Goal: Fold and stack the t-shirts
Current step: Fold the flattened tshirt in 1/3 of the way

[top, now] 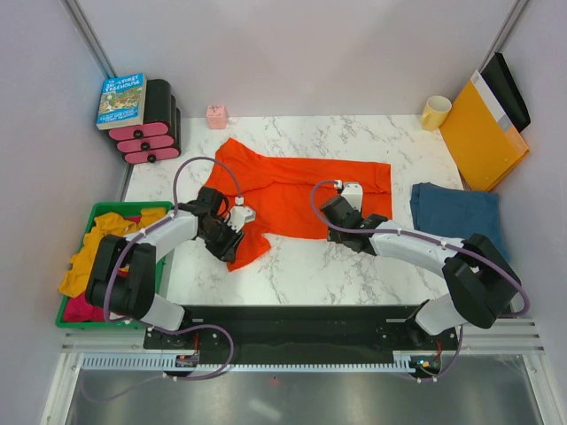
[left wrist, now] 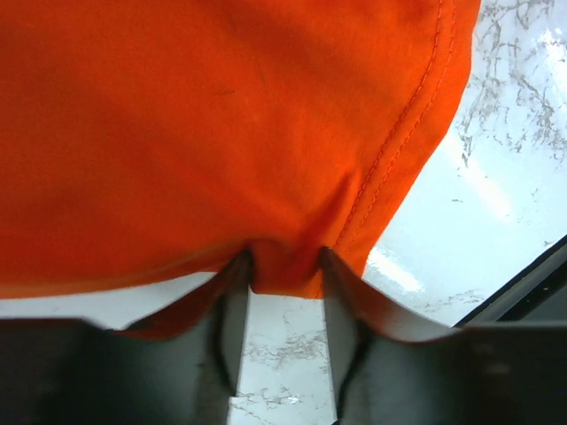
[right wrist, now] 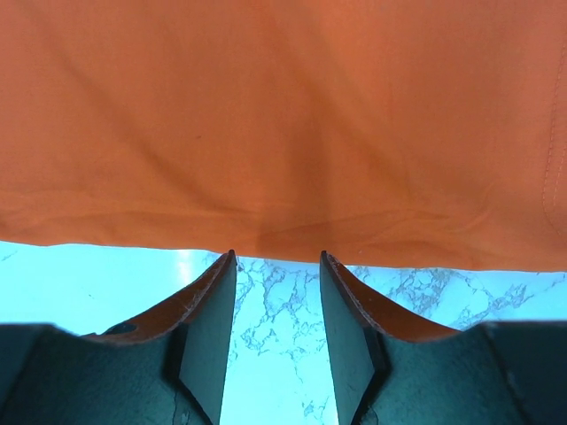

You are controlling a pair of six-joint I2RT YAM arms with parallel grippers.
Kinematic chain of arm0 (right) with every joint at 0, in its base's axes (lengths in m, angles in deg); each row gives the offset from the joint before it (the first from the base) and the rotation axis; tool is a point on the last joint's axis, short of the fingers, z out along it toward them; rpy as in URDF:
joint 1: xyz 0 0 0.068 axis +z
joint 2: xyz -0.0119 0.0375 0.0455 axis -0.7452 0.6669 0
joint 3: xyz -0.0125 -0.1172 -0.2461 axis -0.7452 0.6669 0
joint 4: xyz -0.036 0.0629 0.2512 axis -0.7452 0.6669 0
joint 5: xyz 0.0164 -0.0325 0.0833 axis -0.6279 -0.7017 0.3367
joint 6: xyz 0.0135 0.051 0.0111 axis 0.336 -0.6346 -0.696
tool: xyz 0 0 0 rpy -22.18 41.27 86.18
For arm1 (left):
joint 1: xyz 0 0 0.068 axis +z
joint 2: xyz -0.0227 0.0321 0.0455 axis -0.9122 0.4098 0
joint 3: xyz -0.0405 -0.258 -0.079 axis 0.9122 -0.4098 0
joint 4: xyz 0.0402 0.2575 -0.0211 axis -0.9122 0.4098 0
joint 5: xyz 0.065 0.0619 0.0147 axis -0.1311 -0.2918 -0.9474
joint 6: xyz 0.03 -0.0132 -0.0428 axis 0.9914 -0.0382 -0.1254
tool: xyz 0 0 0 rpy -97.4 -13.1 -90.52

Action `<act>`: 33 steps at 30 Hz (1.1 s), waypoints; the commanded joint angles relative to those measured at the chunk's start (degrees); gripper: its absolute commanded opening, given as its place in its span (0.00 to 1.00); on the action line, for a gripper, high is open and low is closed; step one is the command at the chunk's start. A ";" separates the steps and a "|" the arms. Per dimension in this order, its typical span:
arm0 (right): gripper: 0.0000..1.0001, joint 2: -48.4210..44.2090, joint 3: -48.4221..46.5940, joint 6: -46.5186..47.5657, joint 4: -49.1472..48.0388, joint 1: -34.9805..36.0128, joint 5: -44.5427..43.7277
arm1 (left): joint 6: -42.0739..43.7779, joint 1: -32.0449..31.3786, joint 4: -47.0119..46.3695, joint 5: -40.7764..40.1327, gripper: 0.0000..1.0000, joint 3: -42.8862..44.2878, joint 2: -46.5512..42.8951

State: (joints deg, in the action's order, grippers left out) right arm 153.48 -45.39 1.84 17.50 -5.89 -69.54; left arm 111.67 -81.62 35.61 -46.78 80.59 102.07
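Two t-shirts are on the bench. The orange-red t-shirt [top: 292,190] lies spread out flat in the middle of the bench [top: 301,266], not folded yet. The blue t-shirt [top: 456,212] sits on the right side, already folded into a rough square, likely as the bottom of the stack.

Both arms are at the near edge of the orange-red t-shirt, one toward each end. I think this is so they can lift that edge together and fold it over evenly.

The left end effector [left wrist: 283,261] is at the shirt's near left corner. Its fingers are apart, with a little bunch of the hem tucked between the tips. I cannot tell if it is really pinching the cloth. The right end effector [right wrist: 277,257] is open. Its tips just reach the shirt's edge, with bare bench between them.

The left arm bends at the elbow and points in toward the middle. The right arm stretches low across the bench from the right.
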 commanded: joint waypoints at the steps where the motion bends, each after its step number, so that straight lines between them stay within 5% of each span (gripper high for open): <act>1: 0.50 -0.88 -0.66 -1.48 0.50 0.26 -2.15 | 3.37 -0.36 1.82 0.87 0.29 0.03 2.08; 4: 0.50 -0.97 -0.66 -1.74 0.50 0.17 -2.42 | 3.64 -0.45 2.35 0.43 0.08 -0.15 1.65; 6: 0.51 -1.23 -0.66 -1.66 0.59 0.26 -2.68 | 3.29 -0.36 2.27 -0.36 0.07 -0.24 0.69; 10: 0.54 -2.37 0.04 -2.01 0.50 0.26 -3.21 | 0.84 -0.36 -0.44 -2.47 0.32 -0.67 -3.35; 12: 0.54 -3.34 0.48 -2.01 0.33 0.26 -3.73 | 0.13 -0.27 -1.51 -2.21 0.24 -1.29 -5.99; 14: 0.54 -4.48 1.01 -1.75 0.24 0.26 -4.17 | -1.10 -0.27 -2.39 -1.95 0.04 -1.20 -9.16; 17: 0.55 -5.45 1.36 -1.13 0.24 0.26 -4.97 | -1.90 -0.36 -2.39 -2.29 0.04 -0.68 -10.57; 21: 0.59 -6.50 1.89 -0.78 0.33 0.26 -5.58 | -3.83 -0.27 -3.71 -4.76 0.51 -0.85 -12.15; 24: 0.62 -7.82 2.42 -0.52 0.06 0.26 -6.46 | -6.55 0.17 -8.79 -9.84 0.99 -2.86 -17.06; 29: 0.64 -9.40 3.21 0.89 -0.03 0.34 -7.60 | -13.83 8.31 -16.00 -14.33 1.00 -1.48 -20.77; 33: 0.65 -11.07 3.38 1.94 0.50 0.26 -8.57 | -24.28 19.66 -34.38 -9.88 1.00 -3.46 -19.70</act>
State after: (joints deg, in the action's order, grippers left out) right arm 145.00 -42.35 2.36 18.00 -5.89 -75.38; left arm 99.76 -70.91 21.55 -57.40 78.03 82.05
